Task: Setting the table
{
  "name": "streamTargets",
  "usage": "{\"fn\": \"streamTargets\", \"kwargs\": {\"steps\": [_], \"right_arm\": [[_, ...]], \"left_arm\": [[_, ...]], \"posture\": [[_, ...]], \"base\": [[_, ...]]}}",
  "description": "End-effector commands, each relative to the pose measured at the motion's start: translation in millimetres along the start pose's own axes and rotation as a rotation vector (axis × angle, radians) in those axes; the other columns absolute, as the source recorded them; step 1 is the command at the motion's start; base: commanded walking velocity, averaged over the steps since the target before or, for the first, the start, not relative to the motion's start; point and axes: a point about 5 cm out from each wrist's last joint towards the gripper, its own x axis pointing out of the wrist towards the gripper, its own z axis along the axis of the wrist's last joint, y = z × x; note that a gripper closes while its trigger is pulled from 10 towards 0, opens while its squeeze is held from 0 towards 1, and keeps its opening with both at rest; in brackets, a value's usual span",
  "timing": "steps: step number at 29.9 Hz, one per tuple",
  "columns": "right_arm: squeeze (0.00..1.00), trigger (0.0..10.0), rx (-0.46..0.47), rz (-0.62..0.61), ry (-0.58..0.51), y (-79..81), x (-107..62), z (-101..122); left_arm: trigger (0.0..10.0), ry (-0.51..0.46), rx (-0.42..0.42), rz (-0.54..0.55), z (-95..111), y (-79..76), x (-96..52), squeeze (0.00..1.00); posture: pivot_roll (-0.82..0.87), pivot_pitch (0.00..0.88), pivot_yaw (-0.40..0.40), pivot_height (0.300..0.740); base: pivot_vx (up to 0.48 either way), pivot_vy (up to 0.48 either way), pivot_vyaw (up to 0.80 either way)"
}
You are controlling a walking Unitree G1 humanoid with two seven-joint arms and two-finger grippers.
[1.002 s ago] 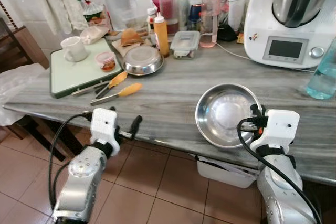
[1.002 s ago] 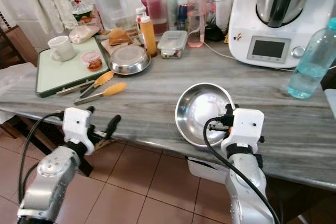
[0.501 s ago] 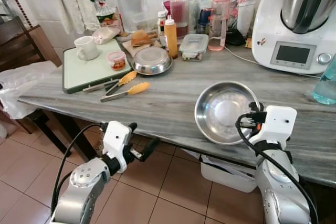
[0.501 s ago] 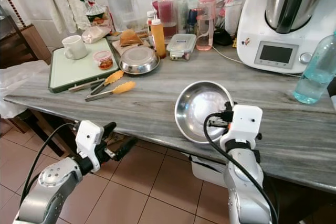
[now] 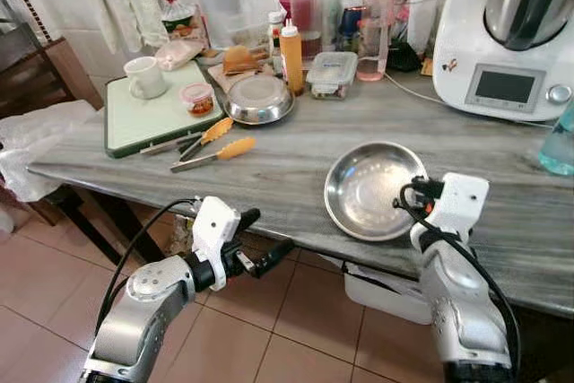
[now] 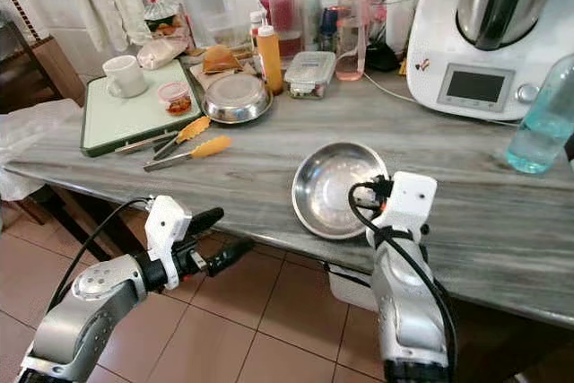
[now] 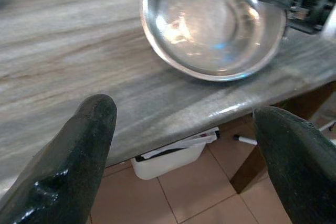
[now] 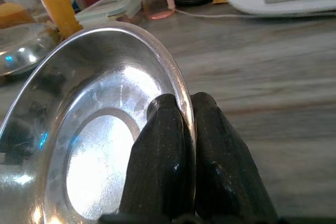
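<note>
A round steel bowl [image 5: 369, 191] is held tilted just above the grey marble table [image 5: 269, 168], close to its front edge. My right gripper [image 5: 403, 196] is shut on the bowl's right rim; in the right wrist view the two fingers [image 8: 160, 156] pinch the rim [image 8: 178, 95] from inside and outside. My left gripper [image 5: 265, 238] hangs open in front of the table's front edge, left of the bowl, with nothing held. In the left wrist view, its wide-spread fingers [image 7: 79, 145] frame the bowl [image 7: 210, 22].
At the back left, a green board [image 5: 148, 118] carries a white mug [image 5: 143, 76]. Yellow-handled tongs [image 5: 215, 150], a second steel bowl [image 5: 259, 99], bottles [image 5: 291, 56], a white kitchen machine [image 5: 502, 33] and a blue bottle [image 6: 543, 109] stand behind. A white bin [image 5: 381, 291] sits under the table.
The bowl, held tilted above the table before, has come down a little, still tilted above the table top. My left gripper has moved right, in front of the table edge. The camera shifted.
</note>
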Motion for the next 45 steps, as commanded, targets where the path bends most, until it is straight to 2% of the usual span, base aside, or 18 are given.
{"fn": "streamTargets", "kwargs": {"steps": [1,12,19,20,21,22,45], "right_arm": [[0.00,10.0,0.022,0.003,-0.010,5.9,4.3,2.0],[0.00,10.0,0.172,0.033,0.075,24.5,17.0,-10.6],[0.00,10.0,0.206,0.064,0.121,35.7,17.9,-17.9],[0.46,10.0,0.206,0.067,0.123,37.1,18.3,-18.4],[0.68,10.0,0.206,0.067,0.121,37.4,18.6,-18.3],[1.00,10.0,0.205,0.063,0.114,37.1,18.8,-17.5],[1.00,10.0,0.206,0.024,0.081,25.5,22.6,-11.1]], "left_arm": [[10.0,0.015,0.022,-0.017,3.5,0.6,-1.1,0.00],[10.0,0.038,0.034,-0.039,4.2,0.3,0.1,0.00],[10.0,0.033,0.029,-0.045,5.6,-0.3,0.1,0.00],[10.0,0.034,0.028,-0.052,5.5,-1.4,0.3,0.00],[10.0,0.036,0.028,-0.054,5.2,-1.7,0.4,0.00],[10.0,0.037,0.028,-0.055,5.0,-1.8,0.4,0.00],[10.0,0.053,0.042,-0.058,2.0,1.6,3.2,0.00]], "posture": [[-0.01,0.000,0.131,0.740],[0.00,0.000,0.137,0.740],[0.01,0.000,0.136,0.740],[0.01,0.000,0.134,0.740],[0.00,0.000,0.134,0.740],[0.00,0.000,0.134,0.740],[0.00,0.000,0.135,0.740]], "base": [[0.000,0.000,0.00],[0.000,0.000,0.00],[0.000,0.000,0.00],[0.000,0.000,0.00],[0.000,0.000,0.00],[0.000,0.000,0.00],[0.000,0.000,0.00]]}}
